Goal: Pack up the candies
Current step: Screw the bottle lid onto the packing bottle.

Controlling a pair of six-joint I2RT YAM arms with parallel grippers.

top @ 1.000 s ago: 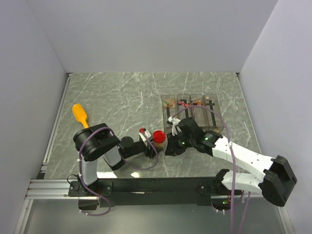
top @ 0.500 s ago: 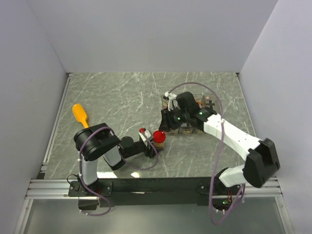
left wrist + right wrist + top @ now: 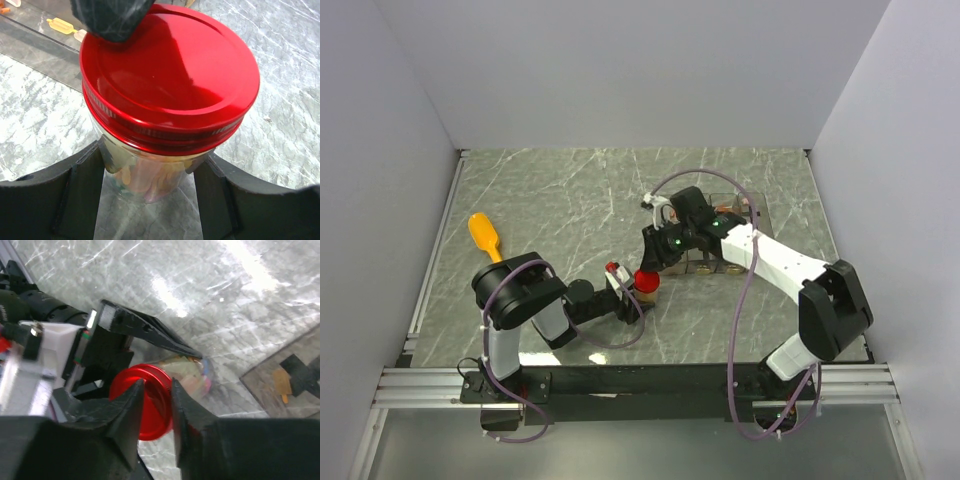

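A clear jar (image 3: 150, 170) with a red lid (image 3: 170, 75) stands upright on the marble table, and pink, yellow and orange candies (image 3: 142, 180) show through its wall. My left gripper (image 3: 152, 156) is shut on the jar just under the lid, one finger on each side. From above, the jar's lid (image 3: 646, 283) sits at the tip of the left gripper (image 3: 636, 296). My right gripper (image 3: 157, 380) hovers over the lid (image 3: 150, 410) with its jaws a little apart and the lid's edge between them. One of its fingertips (image 3: 111, 19) rests at the lid's far edge.
A clear compartment tray (image 3: 756, 216) lies behind the right arm, and loose candies (image 3: 62, 25) lie in it. A yellow-orange scoop (image 3: 485, 236) lies at the left of the table. White walls close in the left, back and right sides.
The right arm swung back and left. Its gripper went from the jar's right side to over the lid from behind. The left gripper and the jar stayed put.
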